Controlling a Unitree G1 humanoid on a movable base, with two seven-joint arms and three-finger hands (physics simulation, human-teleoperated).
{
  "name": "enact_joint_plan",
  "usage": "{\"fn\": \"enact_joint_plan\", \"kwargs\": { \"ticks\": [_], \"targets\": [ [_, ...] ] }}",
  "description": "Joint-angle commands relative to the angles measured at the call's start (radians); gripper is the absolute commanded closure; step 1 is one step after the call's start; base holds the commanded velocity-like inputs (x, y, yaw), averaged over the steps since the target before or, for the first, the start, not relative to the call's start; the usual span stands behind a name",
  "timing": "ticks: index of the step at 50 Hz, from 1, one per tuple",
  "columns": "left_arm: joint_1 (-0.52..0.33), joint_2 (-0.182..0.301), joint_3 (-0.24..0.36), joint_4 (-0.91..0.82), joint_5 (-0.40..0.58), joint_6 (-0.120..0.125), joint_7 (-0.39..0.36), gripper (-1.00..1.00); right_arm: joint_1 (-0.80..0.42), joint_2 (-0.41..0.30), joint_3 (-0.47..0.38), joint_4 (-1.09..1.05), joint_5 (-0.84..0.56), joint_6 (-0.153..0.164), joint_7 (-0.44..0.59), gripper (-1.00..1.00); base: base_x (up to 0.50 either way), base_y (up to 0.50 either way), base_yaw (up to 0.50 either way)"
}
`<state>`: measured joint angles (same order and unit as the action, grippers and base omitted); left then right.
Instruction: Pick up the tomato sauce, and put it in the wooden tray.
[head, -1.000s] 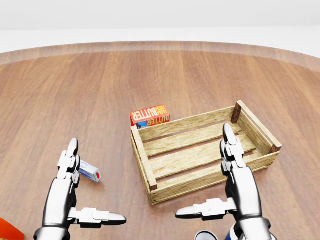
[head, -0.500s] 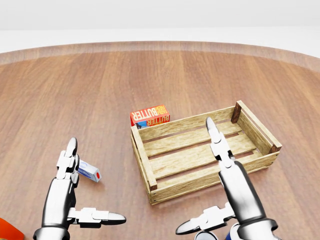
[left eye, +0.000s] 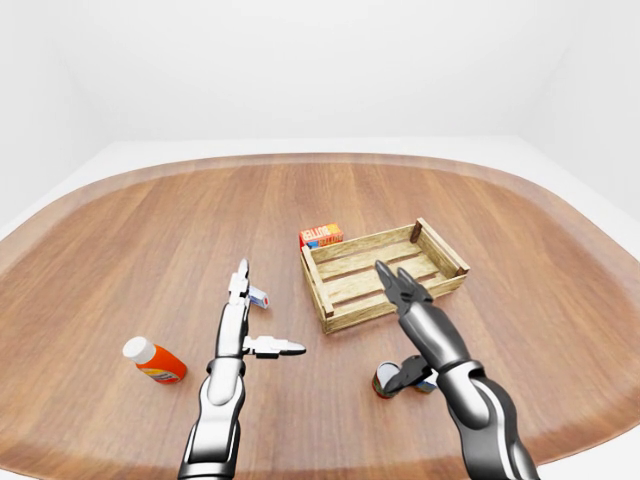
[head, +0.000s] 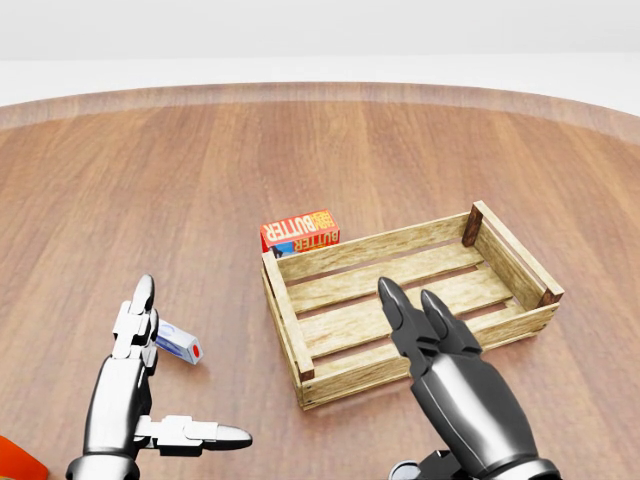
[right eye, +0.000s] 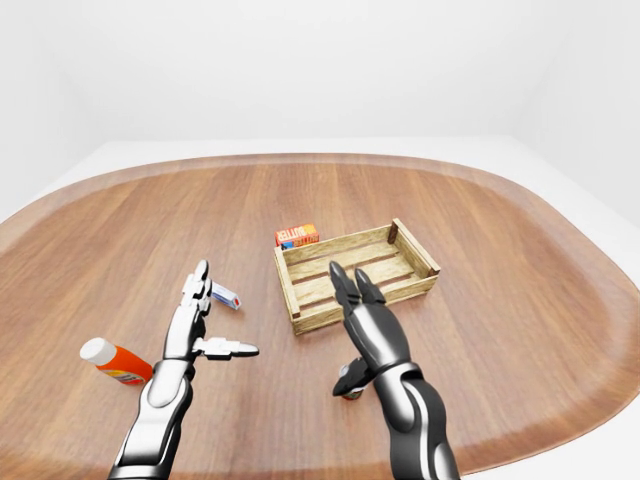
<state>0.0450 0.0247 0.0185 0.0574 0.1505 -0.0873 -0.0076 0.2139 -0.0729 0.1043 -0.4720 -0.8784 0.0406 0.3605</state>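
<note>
While our right robot hand (left eye: 412, 300) hangs open above a can (left eye: 385, 380), likely the sauce, near the desk's (left eye: 150, 230) near edge beside the tray (left eye: 345, 315), our left robot hand (left eye: 243, 318) waits open.

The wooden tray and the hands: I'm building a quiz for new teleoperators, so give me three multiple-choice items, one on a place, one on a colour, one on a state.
1. Where does the butter box sit?
A. Inside the wooden tray
B. Outside the tray, by its upper-left corner in the head view
C. In the left hand

2. What colour is the cap of the orange bottle?
A. White
B. Black
C. Green

3. How is the wooden tray now?
A. Holding a can
B. Tipped on its side
C. Empty

Answers: 1 B, it rests against the tray's outer wall. 2 A, the cap shows white. 3 C, only bare slats show inside.
</note>
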Motion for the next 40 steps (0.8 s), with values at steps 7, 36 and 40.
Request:
{"fn": "enact_joint_plan", "kwargs": {
  "ticks": [7, 36, 40],
  "targets": [
    [-0.003, 0.001, 0.001, 0.009, 0.0, 0.0, 0.0, -1.0, 0.052, -0.01, 0.015, 0.062, -0.128, -0.044, 0.047, -1.0, 0.0, 0.0, 0.0],
    [-0.001, -0.001, 0.0, 0.001, -0.007, 0.0, -0.004, -1.0, 0.047, -0.036, 0.036, 0.22, -0.349, -0.085, 0.057, -1.0, 0.0, 0.0, 0.0],
    [0.0, -0.001, -0.001, -0.001, -0.008, 0.0, -0.005, -1.0, 0.04, -0.041, 0.044, 0.253, -0.39, -0.09, 0.048, -1.0, 0.0, 0.0, 0.0]
  ]
}}
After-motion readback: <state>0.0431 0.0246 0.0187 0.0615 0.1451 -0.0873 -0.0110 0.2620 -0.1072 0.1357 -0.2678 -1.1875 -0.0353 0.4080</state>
